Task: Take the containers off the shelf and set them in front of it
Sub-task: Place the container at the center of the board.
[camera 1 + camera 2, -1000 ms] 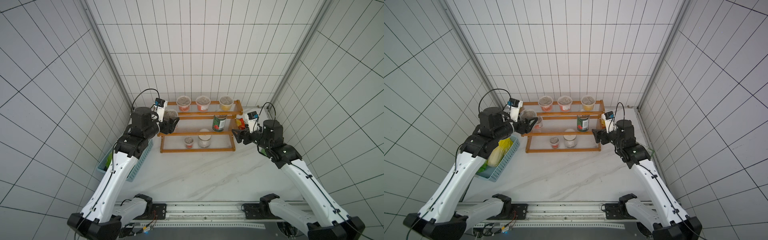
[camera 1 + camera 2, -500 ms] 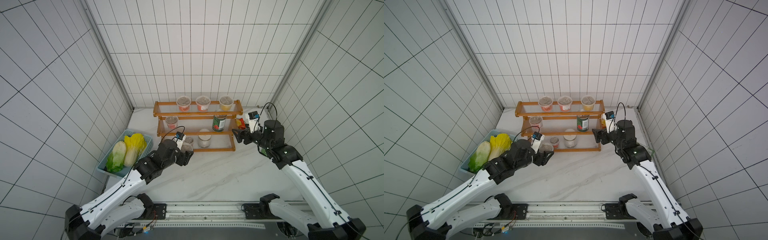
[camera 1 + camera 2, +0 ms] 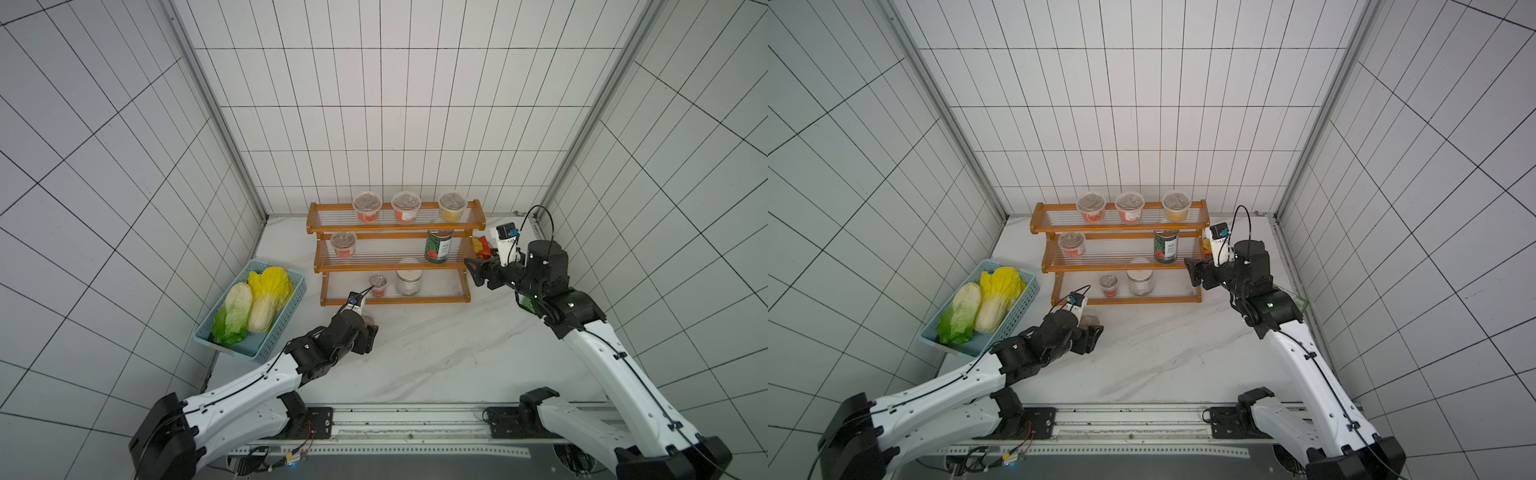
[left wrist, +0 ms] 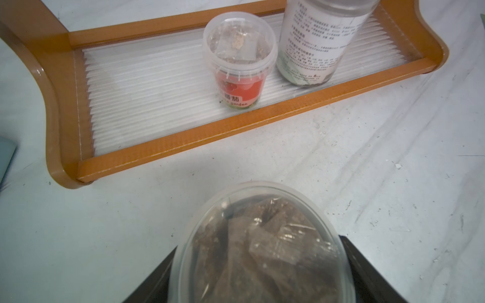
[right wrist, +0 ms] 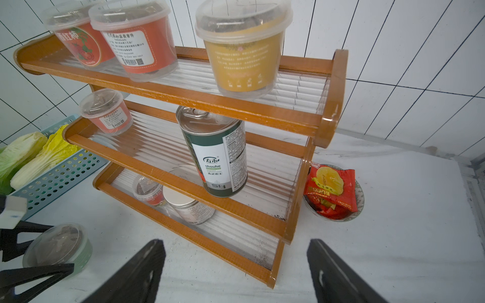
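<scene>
1. The left gripper [image 3: 1091,332] has its jaws pressed against both sides of the green cup [image 5: 59,248]. The cup is in front of the shelf [image 3: 395,226], near its left end. We cannot tell whether its base is seated on the table [image 3: 436,353].
2. The right gripper [image 5: 236,251] is empty, with its jaws wide apart. It hangs off the shelf's right end, facing the tin can [image 5: 215,154] on the middle tier.
3. Hazard: if the cup is let go before its base is seated, we expect it to drop and tip.
4. Hazard: a finger dragging on the cup's wall as the gripper backs off could topple it.
5. Hazard: the can stands under the top tier's front rail. Lifted straight up, it would likely strike the rail and jolt the yellow cup [image 5: 244,49] above.
6. Hazard: the green cup stands just before the small red cup [image 4: 240,63] and the white-lidded jar [image 4: 315,44], so a later reach for them may knock it.
</scene>
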`<state>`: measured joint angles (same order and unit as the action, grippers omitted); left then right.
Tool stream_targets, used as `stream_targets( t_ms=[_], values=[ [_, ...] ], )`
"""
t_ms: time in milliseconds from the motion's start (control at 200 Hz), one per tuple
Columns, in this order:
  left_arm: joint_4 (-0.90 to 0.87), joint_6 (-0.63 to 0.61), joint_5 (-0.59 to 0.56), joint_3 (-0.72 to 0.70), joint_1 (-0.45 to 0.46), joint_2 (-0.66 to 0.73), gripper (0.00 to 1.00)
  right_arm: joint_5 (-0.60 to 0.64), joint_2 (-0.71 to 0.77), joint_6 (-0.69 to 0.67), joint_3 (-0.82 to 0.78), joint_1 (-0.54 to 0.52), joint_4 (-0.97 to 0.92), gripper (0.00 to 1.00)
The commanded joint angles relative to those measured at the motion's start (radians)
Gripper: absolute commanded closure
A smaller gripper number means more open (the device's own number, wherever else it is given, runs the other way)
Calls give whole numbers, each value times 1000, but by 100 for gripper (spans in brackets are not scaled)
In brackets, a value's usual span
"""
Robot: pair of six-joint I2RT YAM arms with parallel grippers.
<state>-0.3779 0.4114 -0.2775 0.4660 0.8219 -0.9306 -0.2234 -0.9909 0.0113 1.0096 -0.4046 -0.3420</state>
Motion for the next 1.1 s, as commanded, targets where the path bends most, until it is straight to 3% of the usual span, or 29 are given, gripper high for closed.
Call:
stream_targets(
  t_ms=[0,215,685,1095],
  values=[
    [99,53,-63,-35,5,-9,37,-4,-8,3,2,9,4,12],
    [135,118,-133,-44,5,-102,38,1,-14,1,3,7,9,12],
    [224,179,-140,-90,6,-188,37,41,-14,-16,-3,4,6,11],
    [203,173,-147,-86,7,-155,24,46,-9,-22,-2,4,4,11]
  ],
)
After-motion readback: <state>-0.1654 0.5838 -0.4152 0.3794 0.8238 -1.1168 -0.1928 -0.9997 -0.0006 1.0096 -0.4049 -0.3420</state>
